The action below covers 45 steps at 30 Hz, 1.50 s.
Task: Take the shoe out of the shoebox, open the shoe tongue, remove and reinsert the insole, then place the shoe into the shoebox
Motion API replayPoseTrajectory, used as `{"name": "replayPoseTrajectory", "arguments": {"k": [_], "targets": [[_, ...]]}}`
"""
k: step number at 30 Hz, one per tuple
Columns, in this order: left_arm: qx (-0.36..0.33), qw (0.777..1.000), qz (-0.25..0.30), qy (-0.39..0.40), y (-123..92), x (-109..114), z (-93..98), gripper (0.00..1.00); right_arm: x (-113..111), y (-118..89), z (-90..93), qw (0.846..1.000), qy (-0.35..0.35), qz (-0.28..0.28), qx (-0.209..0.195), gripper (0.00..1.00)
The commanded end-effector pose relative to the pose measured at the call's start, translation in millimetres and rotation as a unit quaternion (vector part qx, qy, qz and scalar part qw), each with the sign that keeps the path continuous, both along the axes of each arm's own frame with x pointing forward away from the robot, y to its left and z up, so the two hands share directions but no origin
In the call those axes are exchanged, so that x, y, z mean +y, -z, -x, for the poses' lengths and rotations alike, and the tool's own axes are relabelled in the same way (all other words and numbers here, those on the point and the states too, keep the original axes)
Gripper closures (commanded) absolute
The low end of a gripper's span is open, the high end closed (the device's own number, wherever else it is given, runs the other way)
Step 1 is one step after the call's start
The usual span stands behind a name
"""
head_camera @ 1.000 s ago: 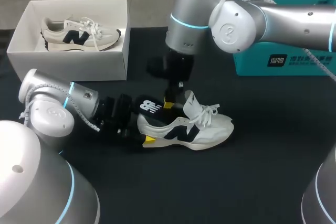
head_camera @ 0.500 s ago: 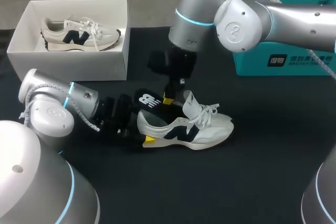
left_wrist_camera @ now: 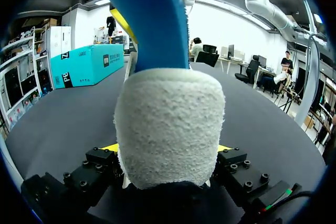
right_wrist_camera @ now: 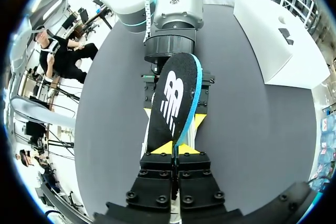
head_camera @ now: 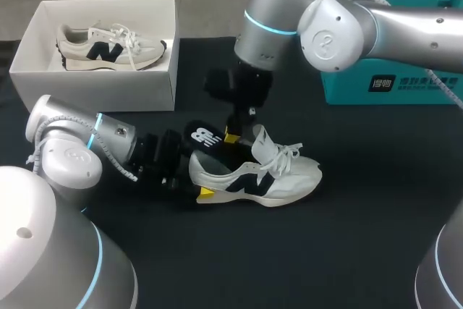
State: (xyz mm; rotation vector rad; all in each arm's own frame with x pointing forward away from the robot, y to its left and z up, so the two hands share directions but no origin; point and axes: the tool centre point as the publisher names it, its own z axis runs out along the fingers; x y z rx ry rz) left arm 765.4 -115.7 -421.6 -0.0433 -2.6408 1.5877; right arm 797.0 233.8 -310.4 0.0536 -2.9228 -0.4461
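A white shoe (head_camera: 269, 176) with a dark logo lies on its sole on the black table (head_camera: 347, 251). My left gripper (head_camera: 197, 180) comes in from the left, its fingers against both sides of the heel (left_wrist_camera: 169, 124). My right gripper (head_camera: 231, 136) hangs above the shoe's opening, shut on the black insole (head_camera: 205, 138). The insole (right_wrist_camera: 176, 95) slants up out of the shoe over the heel, logo side up. Its blue underside (left_wrist_camera: 152, 19) rises just ahead of the left gripper (left_wrist_camera: 168, 149). My right gripper's (right_wrist_camera: 176, 149) yellow tips are pressed together on the insole.
An open white shoebox (head_camera: 137, 92) at the back left holds a second white shoe (head_camera: 108, 47). A teal box (head_camera: 391, 85) stands at the back right, partly behind my right arm (head_camera: 340, 27). Bare black table lies in front of and right of the shoe.
My right gripper has risen a little, pulling the insole further up out of the shoe. The left arm and the shoe have stayed put.
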Motion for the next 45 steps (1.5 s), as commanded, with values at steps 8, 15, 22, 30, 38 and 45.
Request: {"name": "replayPoseTrajectory", "arguments": {"k": [8, 15, 22, 30, 38, 45], "targets": [[0.0, 1.0, -0.001, -0.001, 3, -1, -0.4, 1.0, -1, 0, 1.2, 1.0, 0.001, -0.002, -0.001, 1.0], [0.0, 1.0, -0.001, -0.001, 3, -1, -0.4, 1.0, 6, -1, -1.5, 1.0, 0.026, -0.013, 0.011, 1.0], [0.0, 1.0, -0.001, -0.001, 3, -1, -0.4, 1.0, 20, -5, -5.7, 0.999, 0.034, -0.019, 0.018, 1.0], [0.0, 1.0, -0.001, -0.001, 3, -1, -0.4, 1.0, 13, -24, -11.0, 0.997, 0.06, -0.05, 0.017, 1.0], [0.0, 1.0, -0.001, -0.001, 3, -1, -0.4, 1.0, 9, -69, -25.6, 0.989, 0.09, -0.114, 0.03, 1.0], [0.0, 1.0, -0.001, -0.001, 3, -1, -0.4, 1.0, 12, -118, -40.1, 0.975, 0.131, -0.177, 0.022, 1.0]]}}
